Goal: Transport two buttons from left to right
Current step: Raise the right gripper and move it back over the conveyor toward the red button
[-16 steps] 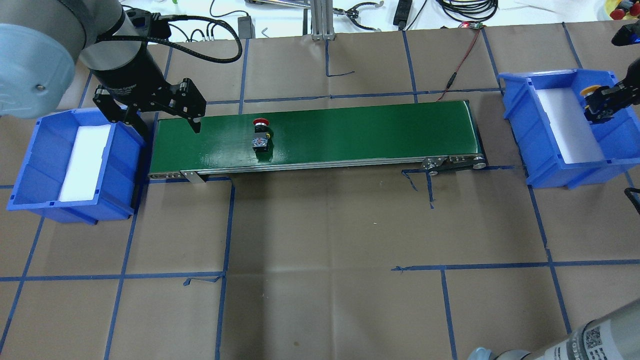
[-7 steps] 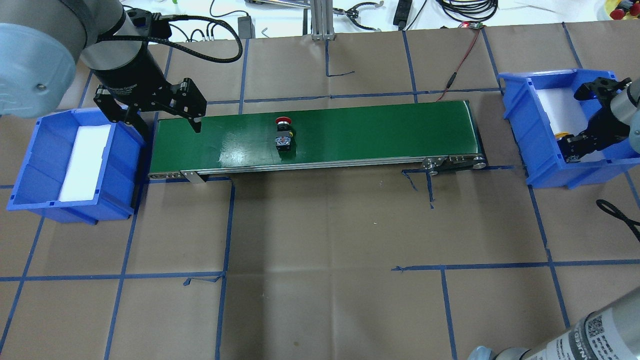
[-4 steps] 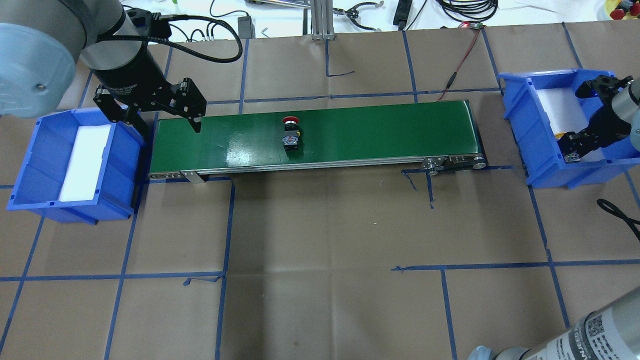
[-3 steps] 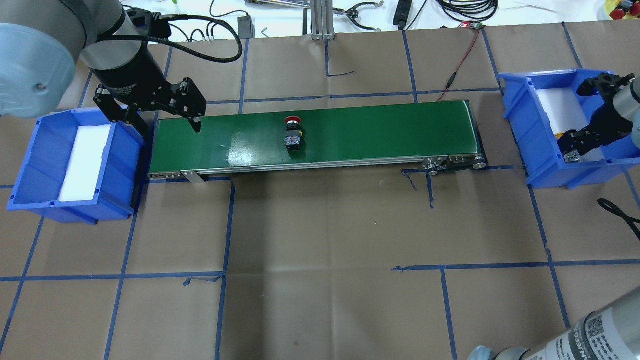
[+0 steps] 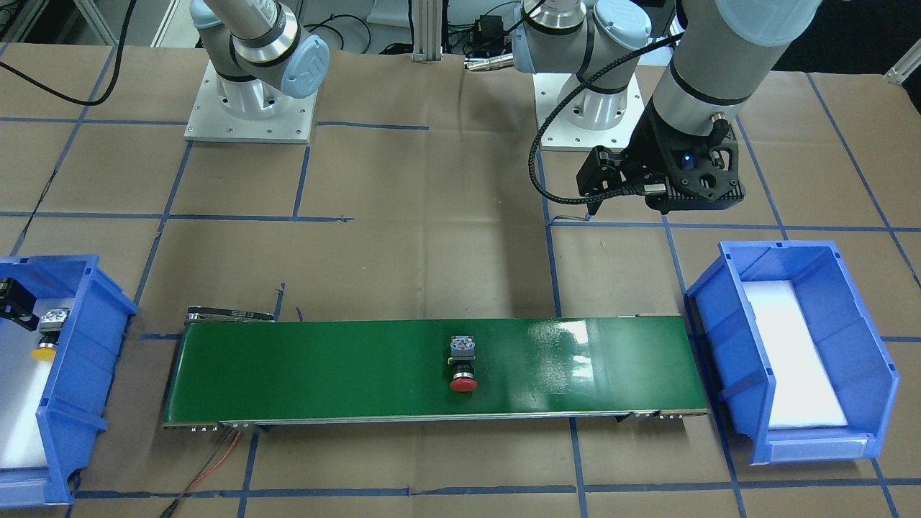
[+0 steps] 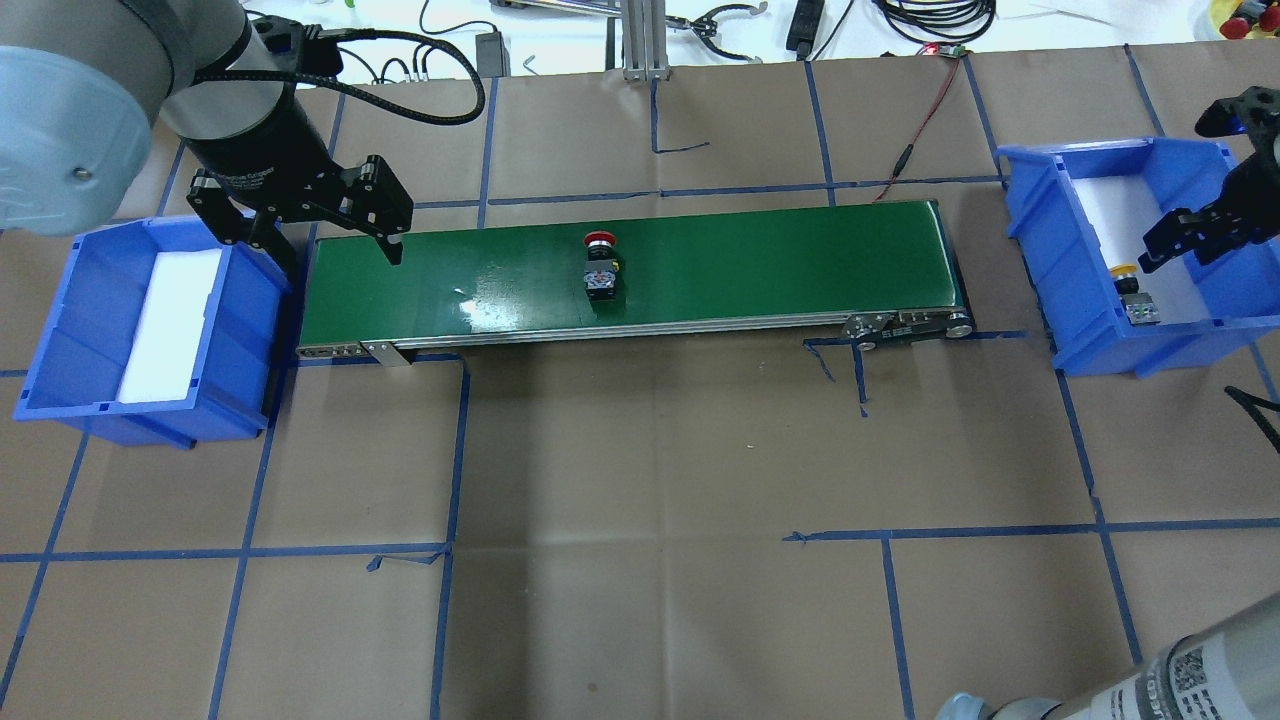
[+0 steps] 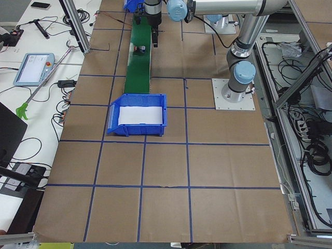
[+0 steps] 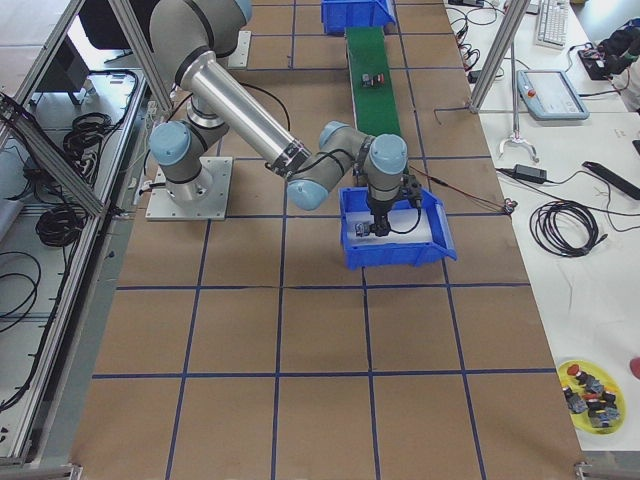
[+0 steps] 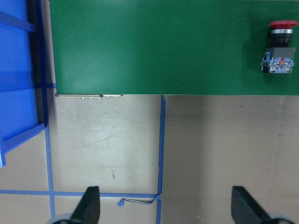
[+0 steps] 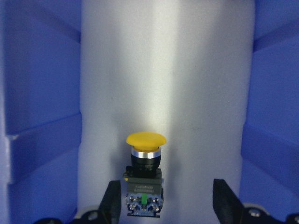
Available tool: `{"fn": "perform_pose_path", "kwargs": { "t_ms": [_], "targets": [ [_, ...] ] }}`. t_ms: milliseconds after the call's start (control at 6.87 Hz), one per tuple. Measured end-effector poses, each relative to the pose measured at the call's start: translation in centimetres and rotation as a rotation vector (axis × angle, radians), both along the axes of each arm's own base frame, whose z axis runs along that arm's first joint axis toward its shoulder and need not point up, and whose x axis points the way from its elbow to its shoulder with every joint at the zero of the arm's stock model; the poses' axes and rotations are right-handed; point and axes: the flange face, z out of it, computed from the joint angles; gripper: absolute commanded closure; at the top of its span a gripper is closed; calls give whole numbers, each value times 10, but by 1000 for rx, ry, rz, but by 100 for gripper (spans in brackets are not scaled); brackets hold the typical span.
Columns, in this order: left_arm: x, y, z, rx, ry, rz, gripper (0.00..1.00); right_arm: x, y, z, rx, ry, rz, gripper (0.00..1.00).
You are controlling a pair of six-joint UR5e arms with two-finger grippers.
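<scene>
Lying across the belt (image 6: 750, 260), the red button (image 6: 601, 270) points cap-first away from robot.

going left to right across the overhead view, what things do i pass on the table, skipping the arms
first blue bin → red button on the green belt → yellow button, inside the second blue bin

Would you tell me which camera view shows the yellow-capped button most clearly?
The right wrist-mounted view: the yellow-capped button lies close up on white foam. Overhead and front-facing views show it tiny in the blue bin; the side views hardly at all.
</scene>
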Motion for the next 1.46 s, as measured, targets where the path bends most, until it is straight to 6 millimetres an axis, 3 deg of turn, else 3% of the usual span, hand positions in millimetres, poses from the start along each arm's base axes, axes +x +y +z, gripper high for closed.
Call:
{"fn": "perform_pose_path", "kwargs": {
  "t_ms": [291, 437, 874, 1310, 1456],
  "targets": [
    [0, 0, 0, 0, 0, 0, 0, 22, -3, 54, -4, 2, -40, 0],
    [0, 0, 0, 0, 0, 0, 0, 48, -11, 80, -9, 15, -18, 0],
    [0, 0, -1, 1, 0, 2, 0, 170, -24, 133, 37, 74, -23, 0],
    [0, -1, 0, 0, 0, 2, 0, 330, -13, 152, 3, 70, -127, 0],
    [0, -1, 0, 0, 0, 1, 0, 362, -6, 151, 3, 66, -139, 0]
  ]
}}
